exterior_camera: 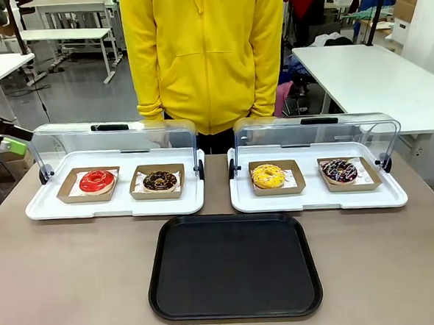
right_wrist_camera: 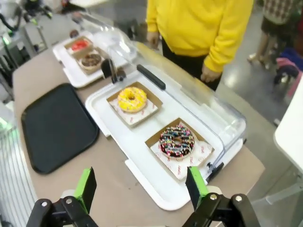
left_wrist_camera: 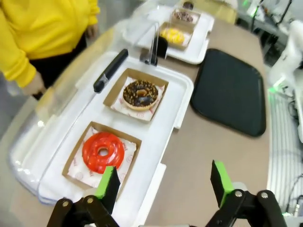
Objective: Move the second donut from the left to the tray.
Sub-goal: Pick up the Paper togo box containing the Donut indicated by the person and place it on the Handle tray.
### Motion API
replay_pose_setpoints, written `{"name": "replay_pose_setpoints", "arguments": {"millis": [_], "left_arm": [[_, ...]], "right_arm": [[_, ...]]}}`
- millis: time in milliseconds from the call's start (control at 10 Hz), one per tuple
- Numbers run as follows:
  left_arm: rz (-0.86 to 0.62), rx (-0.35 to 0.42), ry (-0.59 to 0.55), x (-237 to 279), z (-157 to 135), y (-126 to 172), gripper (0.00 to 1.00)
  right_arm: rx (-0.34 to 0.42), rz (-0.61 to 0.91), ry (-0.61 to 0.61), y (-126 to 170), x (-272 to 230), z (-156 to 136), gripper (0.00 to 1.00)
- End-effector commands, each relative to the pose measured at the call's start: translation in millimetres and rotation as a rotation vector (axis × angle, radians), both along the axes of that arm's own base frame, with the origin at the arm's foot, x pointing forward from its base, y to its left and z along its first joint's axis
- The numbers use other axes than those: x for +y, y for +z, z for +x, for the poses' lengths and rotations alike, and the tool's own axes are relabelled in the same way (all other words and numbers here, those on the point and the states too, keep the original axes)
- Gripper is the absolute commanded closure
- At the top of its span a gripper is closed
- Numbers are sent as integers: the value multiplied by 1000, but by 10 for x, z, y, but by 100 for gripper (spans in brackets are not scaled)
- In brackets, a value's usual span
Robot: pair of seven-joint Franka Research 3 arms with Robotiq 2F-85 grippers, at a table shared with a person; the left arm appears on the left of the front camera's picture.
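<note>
Sitting in its holder beneath a raised lid, seemingly for easy reach, the chocolate donut [exterior_camera: 160, 181] lies behind the empty black tray [exterior_camera: 234, 268] on the surface. The left end effector [left_wrist_camera: 164, 176] hovers nearby, wide open; the right end effector [right_wrist_camera: 141, 178] gapes too.

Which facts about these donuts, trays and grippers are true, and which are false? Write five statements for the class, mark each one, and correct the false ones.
1. The black tray holds no donut. True.
2. The chocolate donut shares a white tray with the red donut. True.
3. The left gripper is shut on a donut. False: its jaws stand open and hold nothing.
4. The yellow donut lies on the black tray. False: it sits in a cardboard holder in the right white tray.
5. The clear lids are closed over the donuts. False: both stand raised behind them.
</note>
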State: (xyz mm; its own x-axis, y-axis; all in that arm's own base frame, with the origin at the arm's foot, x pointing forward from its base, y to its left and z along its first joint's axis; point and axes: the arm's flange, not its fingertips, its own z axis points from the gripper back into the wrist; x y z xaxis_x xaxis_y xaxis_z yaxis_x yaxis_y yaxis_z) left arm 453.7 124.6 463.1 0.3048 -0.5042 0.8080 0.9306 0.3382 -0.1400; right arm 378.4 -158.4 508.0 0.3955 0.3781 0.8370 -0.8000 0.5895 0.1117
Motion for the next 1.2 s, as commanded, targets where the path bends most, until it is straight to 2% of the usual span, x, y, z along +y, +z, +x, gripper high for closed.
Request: {"name": "replay_pose_setpoints", "arguments": {"millis": [0, 300, 600, 800, 1100], "left_arm": [[-82, -45, -41, 169, 2, 10, 0], [-150, -75, -62, 248, -1, 3, 0], [-142, -108, -66, 233, -24, 51, 0], [-123, -67, -56, 228, -45, 30, 0], [-123, -67, -56, 228, -45, 30, 0]], "right_arm": [[-34, 46, 42, -119, -5, 14, 0], [-72, 118, 70, -148, -59, 31, 0], [-61, 143, 69, -173, -65, 60, 0], [-32, 139, 60, -216, -24, 12, 0], [-32, 139, 60, -216, -24, 12, 0]]}}
